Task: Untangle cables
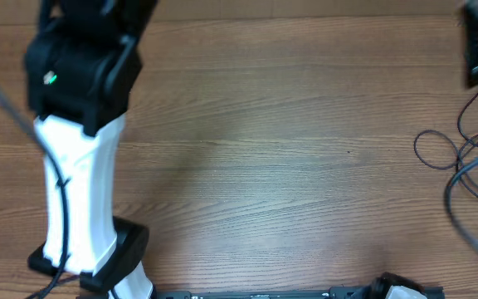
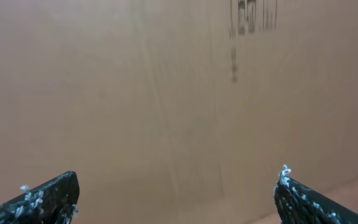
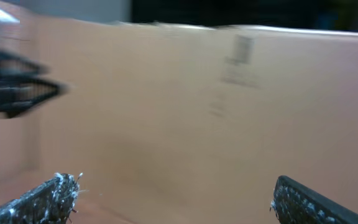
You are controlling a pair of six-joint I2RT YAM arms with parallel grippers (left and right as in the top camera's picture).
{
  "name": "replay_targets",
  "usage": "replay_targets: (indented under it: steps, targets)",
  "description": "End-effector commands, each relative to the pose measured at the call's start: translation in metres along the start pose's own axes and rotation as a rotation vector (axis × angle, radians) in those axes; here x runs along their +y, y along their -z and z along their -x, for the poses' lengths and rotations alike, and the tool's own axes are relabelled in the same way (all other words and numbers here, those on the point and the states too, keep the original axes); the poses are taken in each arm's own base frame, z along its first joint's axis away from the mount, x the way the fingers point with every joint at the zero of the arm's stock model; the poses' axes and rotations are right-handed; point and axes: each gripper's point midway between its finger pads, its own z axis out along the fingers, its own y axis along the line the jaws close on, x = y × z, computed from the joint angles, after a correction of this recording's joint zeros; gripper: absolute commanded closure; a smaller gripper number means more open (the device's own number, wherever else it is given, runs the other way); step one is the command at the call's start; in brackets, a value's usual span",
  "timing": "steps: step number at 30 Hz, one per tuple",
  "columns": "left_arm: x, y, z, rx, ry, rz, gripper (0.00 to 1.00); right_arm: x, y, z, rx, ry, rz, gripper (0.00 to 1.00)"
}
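My left gripper (image 2: 178,190) and right gripper (image 3: 176,190) both stand wide and empty, each facing a blurred brown cardboard-like wall (image 2: 166,93). The cables (image 1: 470,158) lie in thin loops on the wooden table (image 1: 289,166). My right arm hangs just beyond them, my left arm well apart from them. I reckon the right should pinch one outer loop only and draw it slowly off the tangle
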Motion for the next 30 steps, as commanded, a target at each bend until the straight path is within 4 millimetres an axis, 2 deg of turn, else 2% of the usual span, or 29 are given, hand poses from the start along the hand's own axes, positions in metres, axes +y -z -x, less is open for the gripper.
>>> replay_targets:
  steps: [1,3,6,11,15,19,23,26,28,30]
  targets:
    - [-0.001,0.008,-0.011,0.059,-0.08,0.011,0.0,0.025,-0.005,-0.003,0.012,-0.058,0.093,0.0]
    - [0.007,0.019,-0.021,0.115,-0.124,0.047,0.0,0.038,-0.008,-0.006,0.014,-0.055,0.139,0.0]
    - [0.019,0.036,-0.021,0.139,-0.129,0.107,0.0,0.057,-0.006,-0.003,0.0,-0.057,0.194,0.0]
    - [0.048,0.093,-0.008,0.107,-0.129,0.236,0.0,0.107,0.029,-0.005,-0.058,0.077,0.295,0.0]
    - [0.058,0.135,-0.001,0.047,-0.129,0.28,0.0,0.138,0.079,0.003,-0.188,0.164,0.308,0.0]
    - [0.057,0.157,-0.005,0.013,-0.121,0.281,0.0,0.169,0.143,0.019,-0.35,0.266,0.295,0.0]
    - [0.055,0.163,-0.012,0.003,-0.116,0.274,0.0,0.196,0.209,0.037,-0.489,0.357,0.255,0.0]
    - [0.048,0.161,-0.013,-0.005,-0.114,0.234,0.0,0.209,0.254,0.042,-0.579,0.406,0.189,0.0]
    - [0.043,0.159,-0.013,-0.01,-0.114,0.207,0.0,0.216,0.278,0.042,-0.63,0.453,0.143,0.0]
    - [0.043,0.159,-0.013,-0.012,-0.115,0.202,0.0,0.221,0.29,0.044,-0.667,0.493,0.129,0.0]
